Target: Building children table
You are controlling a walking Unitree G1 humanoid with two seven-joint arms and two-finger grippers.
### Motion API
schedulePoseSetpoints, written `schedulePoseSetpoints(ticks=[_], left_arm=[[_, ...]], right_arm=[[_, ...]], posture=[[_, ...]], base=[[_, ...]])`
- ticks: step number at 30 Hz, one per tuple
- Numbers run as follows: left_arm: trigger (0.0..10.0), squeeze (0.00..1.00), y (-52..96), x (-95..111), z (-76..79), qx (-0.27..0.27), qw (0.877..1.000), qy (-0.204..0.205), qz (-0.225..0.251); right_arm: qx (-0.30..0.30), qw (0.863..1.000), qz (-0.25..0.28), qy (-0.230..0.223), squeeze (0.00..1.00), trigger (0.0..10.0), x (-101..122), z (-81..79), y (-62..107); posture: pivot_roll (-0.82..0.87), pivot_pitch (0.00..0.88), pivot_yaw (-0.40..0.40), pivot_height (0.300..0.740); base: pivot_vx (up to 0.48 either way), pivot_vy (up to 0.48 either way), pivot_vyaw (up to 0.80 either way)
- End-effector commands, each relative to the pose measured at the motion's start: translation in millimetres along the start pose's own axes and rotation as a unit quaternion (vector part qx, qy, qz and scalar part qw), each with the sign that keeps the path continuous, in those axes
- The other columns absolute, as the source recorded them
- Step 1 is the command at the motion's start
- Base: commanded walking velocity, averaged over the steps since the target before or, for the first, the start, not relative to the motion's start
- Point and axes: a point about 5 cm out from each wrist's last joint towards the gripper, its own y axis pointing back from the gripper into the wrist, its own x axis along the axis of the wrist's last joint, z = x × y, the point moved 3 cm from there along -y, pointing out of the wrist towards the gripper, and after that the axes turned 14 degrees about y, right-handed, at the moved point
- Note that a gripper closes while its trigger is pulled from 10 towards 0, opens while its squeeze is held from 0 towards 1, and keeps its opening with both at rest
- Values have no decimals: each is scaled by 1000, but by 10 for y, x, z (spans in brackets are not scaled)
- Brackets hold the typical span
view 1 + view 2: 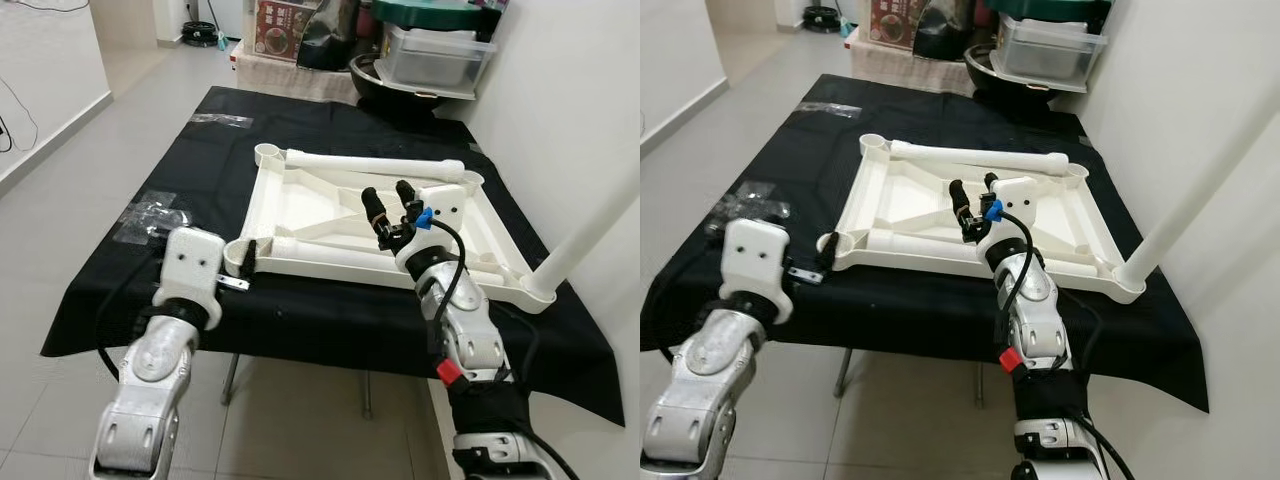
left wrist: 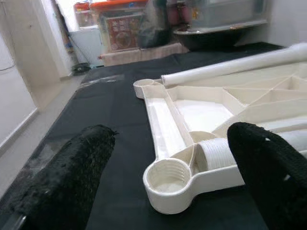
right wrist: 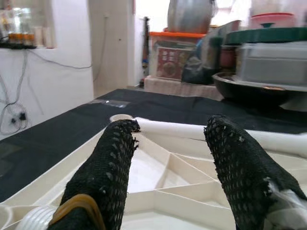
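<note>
With the upturned tabletop (image 1: 330, 215) lying mid-cloth and one leg (image 1: 590, 235) seated at its 4 o'clock corner, you're mid-assembly: both claws spread, left gripper (image 2: 168, 158) faces the 8 o'clock socket (image 2: 168, 178), right gripper (image 1: 392, 205) needs a loose leg (image 1: 375, 163).

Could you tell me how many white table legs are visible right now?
3: far leg lying along the tabletop's far edge, near leg lying along its near edge, and standing leg at its near-right corner.
</note>
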Motion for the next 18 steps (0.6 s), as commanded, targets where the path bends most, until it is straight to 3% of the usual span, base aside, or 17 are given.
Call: schedulePoseSetpoints(ticks=[1,2,4,7,9,11,14,18], left_arm=[[10000,0,-37,-58,-44,-1,1000,3,-23],[10000,0,-37,-58,-44,-1,1000,3,-23],[10000,0,-122,-135,-114,-8,997,47,-63],[10000,0,-188,-195,-152,-22,992,80,-98],[10000,0,-209,-215,-158,-32,989,89,-113],[10000,0,-211,-217,-158,-33,989,90,-116],[10000,0,-370,-228,-268,-53,985,103,-131],[10000,0,-402,-122,-261,-38,987,124,-97]], right_arm=[[-6,1000,-11,2,0,10000,-36,-2,46],[-6,1000,-11,2,0,10000,-36,-2,46],[-12,1000,-11,-2,0,10000,-37,-15,69],[-15,1000,-13,-7,0,10000,-39,-27,80],[-17,1000,-15,-8,0,10000,-41,-37,86],[-17,1000,-15,-9,0,10000,-42,-38,87],[-19,1000,-8,-17,0,10000,1,-66,99],[-22,999,4,-24,0,10000,61,-84,130]], posture=[[108,98,-108,740],[108,98,-108,740],[118,102,-99,740],[119,100,-95,740],[119,100,-95,740],[119,100,-95,740],[116,101,-81,740],[115,95,-79,740]], base=[[0,0,0],[0,0,0],[0,0,0],[0,0,0],[0,0,0],[0,0,0],[0,0,0],[0,0,0]])
